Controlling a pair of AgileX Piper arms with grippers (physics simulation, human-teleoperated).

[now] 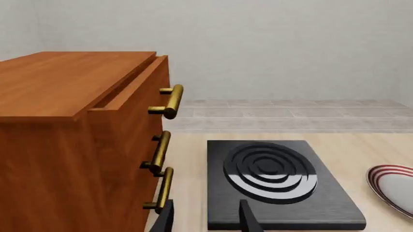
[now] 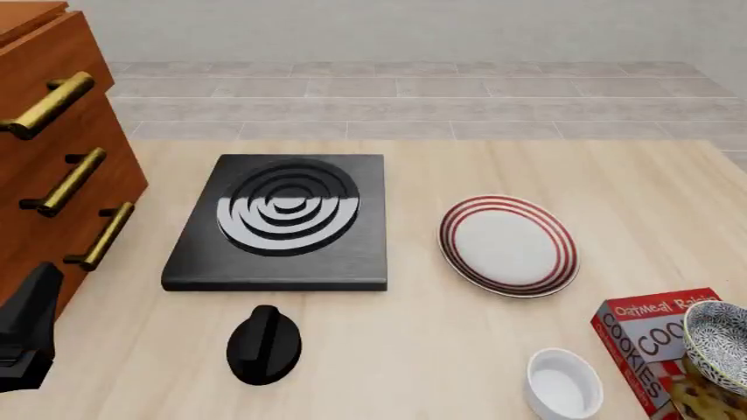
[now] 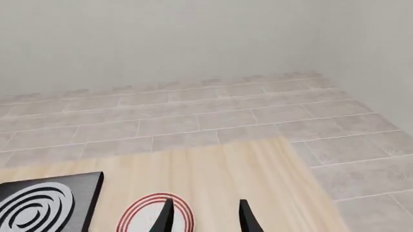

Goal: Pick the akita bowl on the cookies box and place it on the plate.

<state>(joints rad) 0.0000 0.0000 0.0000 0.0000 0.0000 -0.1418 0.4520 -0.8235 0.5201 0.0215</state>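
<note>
The speckled akita bowl (image 2: 719,346) sits on the red cookies box (image 2: 645,339) at the front right edge of the front view, partly cut off by the frame. The red-ringed white plate (image 2: 508,245) lies on the table to the right of the stove; it also shows as the plate (image 1: 395,187) and the plate (image 3: 138,218). My left gripper (image 1: 206,220) is open with nothing between its fingers, low by the cabinet's drawers. The right gripper (image 3: 205,218) is open and empty too, aimed over the plate's far side. Only a dark part of the left arm (image 2: 26,334) shows in the front view.
A wooden drawer cabinet (image 2: 52,149) with brass handles stands at the left. A black stove plate (image 2: 283,219) lies mid-table, with a black knob (image 2: 264,345) in front of it. A plain white small bowl (image 2: 562,385) sits just left of the cookies box.
</note>
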